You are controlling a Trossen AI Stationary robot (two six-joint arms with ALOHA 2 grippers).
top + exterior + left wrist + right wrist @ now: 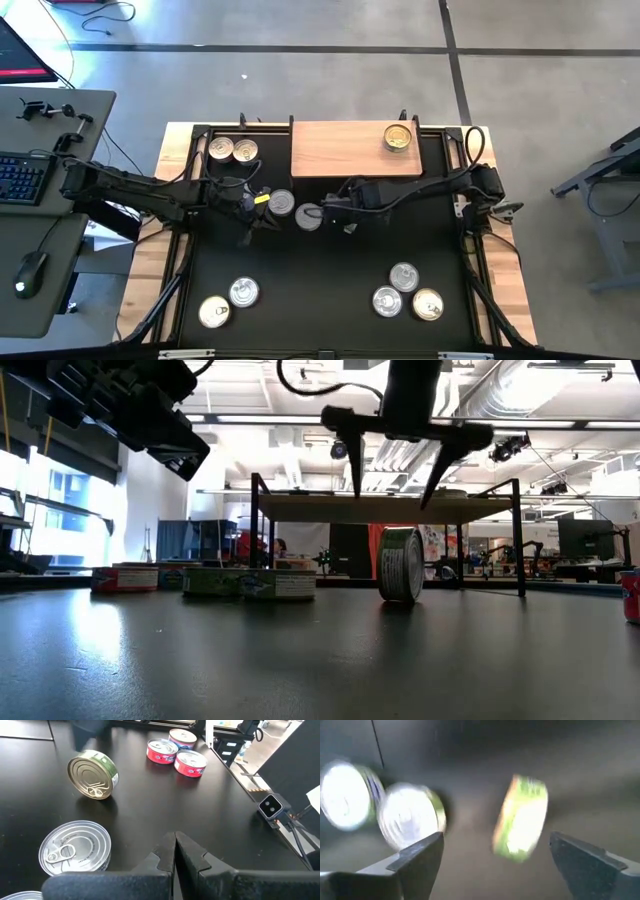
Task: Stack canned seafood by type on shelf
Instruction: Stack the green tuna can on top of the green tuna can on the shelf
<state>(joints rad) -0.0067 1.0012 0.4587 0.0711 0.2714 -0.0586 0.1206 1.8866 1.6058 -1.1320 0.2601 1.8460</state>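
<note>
A green-labelled can stands on its edge on the black mat at the table's middle. My right gripper hangs open right above it, pointing down; its fingertips end clear of the can's top. In the right wrist view the can shows blurred between the spread fingers. A silver can lies flat beside it. My left gripper is shut and empty, just left of that flat can. One gold-lidded can sits on the wooden shelf.
Two cans lie on the mat left of the shelf. Two more lie near the front left, and three near the front right. Black frame posts carry the shelf. Open mat lies at the near middle.
</note>
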